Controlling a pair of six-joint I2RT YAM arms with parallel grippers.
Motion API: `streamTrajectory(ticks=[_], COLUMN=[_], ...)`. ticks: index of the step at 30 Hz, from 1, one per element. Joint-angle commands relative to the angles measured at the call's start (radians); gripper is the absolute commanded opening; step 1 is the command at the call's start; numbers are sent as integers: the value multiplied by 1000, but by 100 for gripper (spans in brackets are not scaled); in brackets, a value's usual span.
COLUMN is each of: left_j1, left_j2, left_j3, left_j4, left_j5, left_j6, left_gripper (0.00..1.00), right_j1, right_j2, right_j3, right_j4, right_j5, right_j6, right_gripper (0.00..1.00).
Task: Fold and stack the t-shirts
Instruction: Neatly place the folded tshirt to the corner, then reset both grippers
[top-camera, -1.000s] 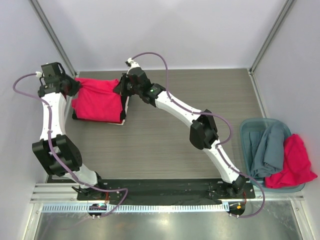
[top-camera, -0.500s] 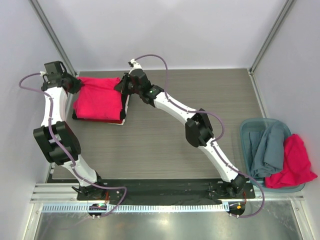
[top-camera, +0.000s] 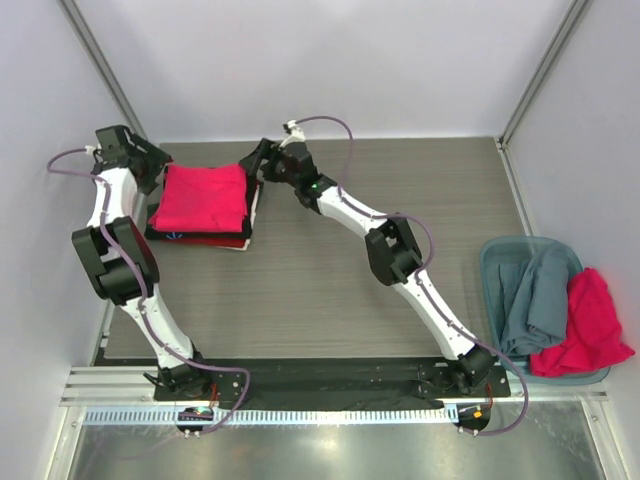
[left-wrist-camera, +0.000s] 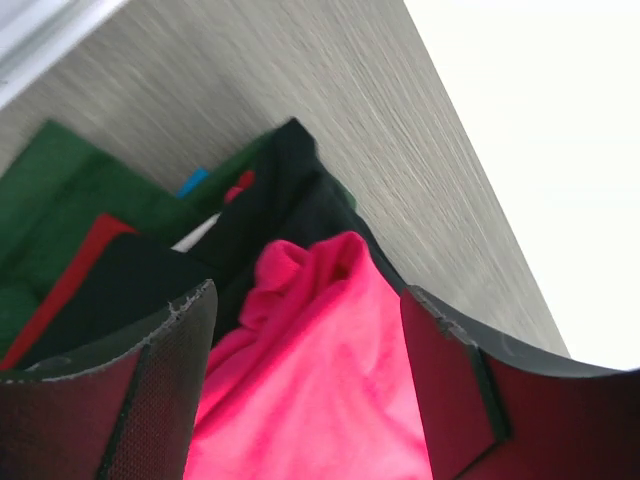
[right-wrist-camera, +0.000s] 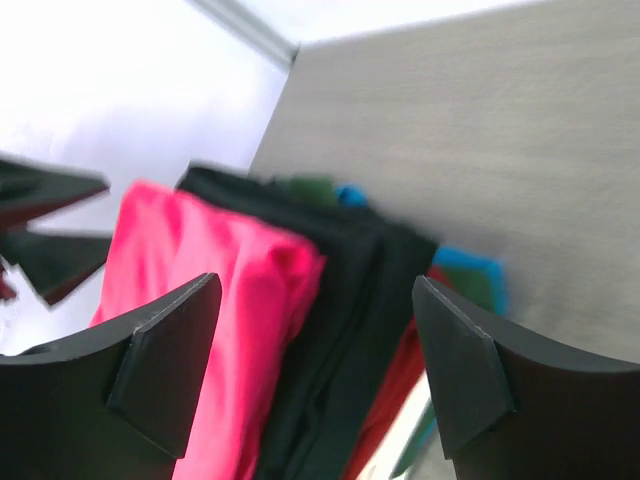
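The grey wooden table (top-camera: 330, 270) carries everything. At its right edge stands a basket (top-camera: 492, 262). In it lie a crumpled grey-blue t-shirt (top-camera: 535, 295) and a loose pink-red t-shirt (top-camera: 590, 325), which hangs over the rim. In the far left corner is the stack (top-camera: 200, 238) of folded shirts, with black and dark red layers and a folded pink-red t-shirt (top-camera: 203, 197) flat on top. The left gripper (left-wrist-camera: 305, 295) is at the stack's left side and the right gripper (right-wrist-camera: 315, 285) at its right side. Both have their fingers spread apart and pinch nothing.
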Motion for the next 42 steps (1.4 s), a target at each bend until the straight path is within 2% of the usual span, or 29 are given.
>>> streamTrajectory(ticks=[1,8,15,17,20,23,26,31,34,39,41,42], left_j1=[14,-12,-113,-163,-255,-378,-495,-663,-708,-721,-722,-722], left_j2=[-74,-223,-369,-415,-464,-502,-516,-435,-362,-259,-168,-133], left_j3=[-18,-113,-163,-181,-218,-259,-293,-310,-298,-273,-197,-158], left_j4=[98,112,73,57,52,52,72,89,69,69,43,-21], left_j5=[-47,-67,-167,-185,-199,-241,-285,-241,-233,-247,-267,-312], left_j6=[16,39,154,188,215,232,249,272,278,297,340,347], left_gripper=[76,76,75,75,75,75,75,74,74,75,74,73], right_j1=[-11,-13,-17,-26,-48,-71,-106,-129,-132,-134,-135,-132], right_j2=[-96,-305,-629,-741,-881,-1016,-1118,-1350,-1448,-1532,-1569,-1580], right_j3=[-25,-288,-720,-855,-966,-1167,-1290,-1560,-1677,-1818,-1882,-1902], right_j4=[132,160,132,125,82,60,62,74,64,60,99,112], right_j5=[20,-32,-29,-33,-62,6,46,183,233,272,289,292], right_j6=[-32,-84,-216,-251,-298,-308,-303,-337,-346,-337,-331,-331], right_gripper=[84,77,77,77,80,83,84,85,86,87,87,87])
